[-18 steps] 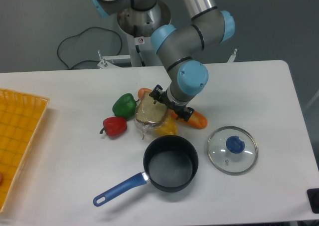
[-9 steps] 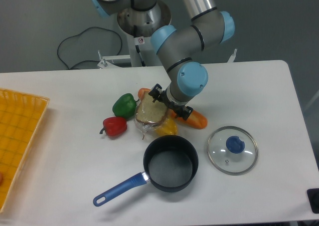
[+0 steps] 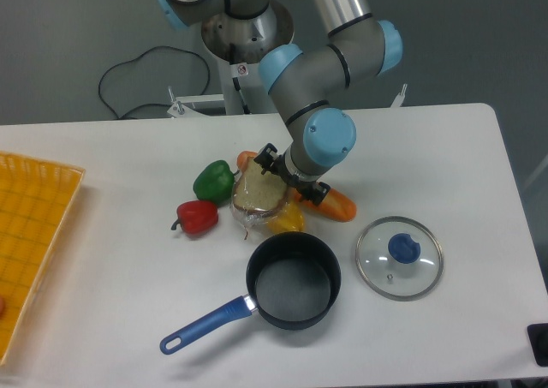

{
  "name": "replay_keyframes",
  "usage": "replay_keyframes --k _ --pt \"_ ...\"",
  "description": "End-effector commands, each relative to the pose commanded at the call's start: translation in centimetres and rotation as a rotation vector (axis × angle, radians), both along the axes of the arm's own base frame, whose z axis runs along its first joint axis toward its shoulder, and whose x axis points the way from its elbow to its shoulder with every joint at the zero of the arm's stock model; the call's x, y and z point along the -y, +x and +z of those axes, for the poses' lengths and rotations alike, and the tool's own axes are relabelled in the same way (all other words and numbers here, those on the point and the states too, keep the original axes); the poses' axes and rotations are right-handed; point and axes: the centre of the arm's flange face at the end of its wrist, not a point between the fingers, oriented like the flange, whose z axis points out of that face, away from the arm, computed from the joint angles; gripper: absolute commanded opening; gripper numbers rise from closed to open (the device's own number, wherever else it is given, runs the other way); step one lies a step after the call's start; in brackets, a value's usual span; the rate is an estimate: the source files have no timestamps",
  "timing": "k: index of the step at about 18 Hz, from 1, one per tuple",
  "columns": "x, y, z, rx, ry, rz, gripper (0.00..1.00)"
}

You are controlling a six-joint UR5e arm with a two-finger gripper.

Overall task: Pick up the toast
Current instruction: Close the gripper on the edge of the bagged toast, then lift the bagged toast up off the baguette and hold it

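We see the toast (image 3: 259, 197) near the middle of the white table (image 3: 445, 157), a speckled tan slice in crinkly clear wrap, propped at a tilt within a cluster of produce. Its lower right edge rests against the yellow pepper (image 3: 287, 219), and its upper edge meets the long orange loaf (image 3: 336, 204), which runs diagonally behind it. Just left of the toast sits the green pepper (image 3: 213, 182), and below that, a little apart, the red pepper (image 3: 197, 217).

The gripper (image 3: 289, 180) sits low at the toast's upper right edge, over the orange loaf, hanging from the arm's blue-capped wrist. Its black fingers (image 3: 271, 160) show at the wrap's edge, spread wide apart and holding nothing.

In front of the cluster stands a dark saucepan (image 3: 294, 281) with a blue handle pointing toward the lower left, its rim close to the yellow pepper. To its right a glass lid (image 3: 399, 257) with a blue knob lies flat on the table, apart from the pan. At the far left edge we see part of a yellow tray (image 3: 34, 234).
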Motion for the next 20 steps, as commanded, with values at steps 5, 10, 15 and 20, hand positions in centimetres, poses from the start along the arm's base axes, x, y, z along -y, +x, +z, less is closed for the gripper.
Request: replay_keyframes --k 5,10,15,20 --pt "0.1 0.1 -0.1 0.008 -0.005 0.0 0.77" --pt "0.2 -0.2 0.7 0.034 -0.024 0.003 0.44" --pt "0.3 -0.3 0.7 0.03 -0.036 -0.008 0.2" --pt "0.0 -1.0 1.8 0.053 -0.05 -0.005 0.13"
